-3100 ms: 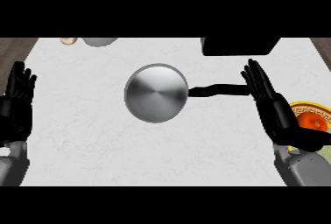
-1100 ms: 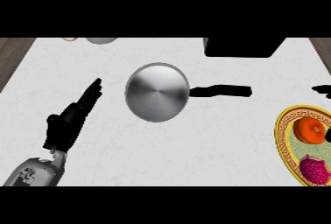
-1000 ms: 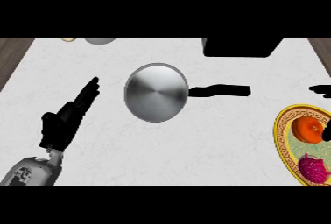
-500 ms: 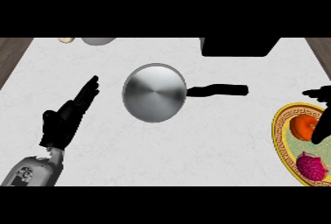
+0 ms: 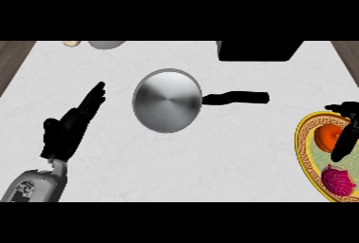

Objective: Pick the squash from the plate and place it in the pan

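Nearby, round orange squash point(image 5: 326, 137) on gold-rimmed plate point(image 5: 306, 156); brushed-steel pan point(image 5: 166, 100)

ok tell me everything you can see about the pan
The pan is round, shiny grey metal, with a black handle pointing toward the view's right. It sits flat on the white counter, near the middle, with nothing inside. Neither hand touches it: the left hand is to its left, and the plate lies apart at the right edge.
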